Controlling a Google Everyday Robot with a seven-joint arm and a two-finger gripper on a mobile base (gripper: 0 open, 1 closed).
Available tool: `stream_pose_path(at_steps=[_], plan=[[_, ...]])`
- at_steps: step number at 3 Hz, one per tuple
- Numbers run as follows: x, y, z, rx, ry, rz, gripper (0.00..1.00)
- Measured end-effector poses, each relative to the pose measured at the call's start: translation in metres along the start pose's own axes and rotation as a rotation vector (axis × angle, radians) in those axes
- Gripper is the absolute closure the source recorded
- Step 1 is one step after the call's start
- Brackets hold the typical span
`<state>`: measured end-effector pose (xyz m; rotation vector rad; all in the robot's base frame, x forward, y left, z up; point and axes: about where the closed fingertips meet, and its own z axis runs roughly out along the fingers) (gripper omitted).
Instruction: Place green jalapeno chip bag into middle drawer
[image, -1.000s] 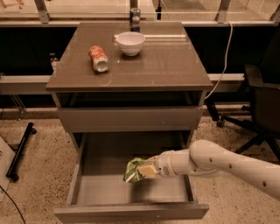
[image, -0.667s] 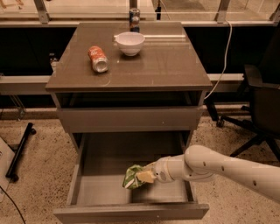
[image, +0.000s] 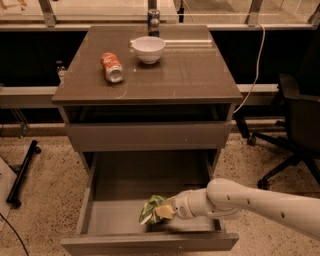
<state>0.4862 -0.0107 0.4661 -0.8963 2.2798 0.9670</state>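
Observation:
The green jalapeno chip bag (image: 151, 208) is being released from my gripper (image: 164, 211), low inside the open middle drawer (image: 115, 217), close to its floor near the front wall. My white arm reaches in from the right over the drawer's right side. The gripper's pale fingers are opening at the bag's right edge. The bag is crumpled and tilted. The drawer is pulled far out, with tall side walls and a bare floor.
An orange-red soda can (image: 112, 67) lies on its side on the cabinet top (image: 190, 75), beside a white bowl (image: 148, 48). Another can (image: 153, 20) stands at the back edge. A black office chair (image: 295, 130) stands to the right. A shallower drawer (image: 145, 135) sits above.
My gripper has moved down and toward the drawer's front with the chip bag, lowering it closer to the drawer floor.

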Motion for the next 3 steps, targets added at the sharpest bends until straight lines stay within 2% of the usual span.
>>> stream_pose_path(at_steps=[2,3], plan=[[-0.0002,0.0019,0.0024,-0.005,0.002,-0.003,0.12],[-0.0001,0.0028,0.0035,-0.008,0.003,-0.003,0.00]])
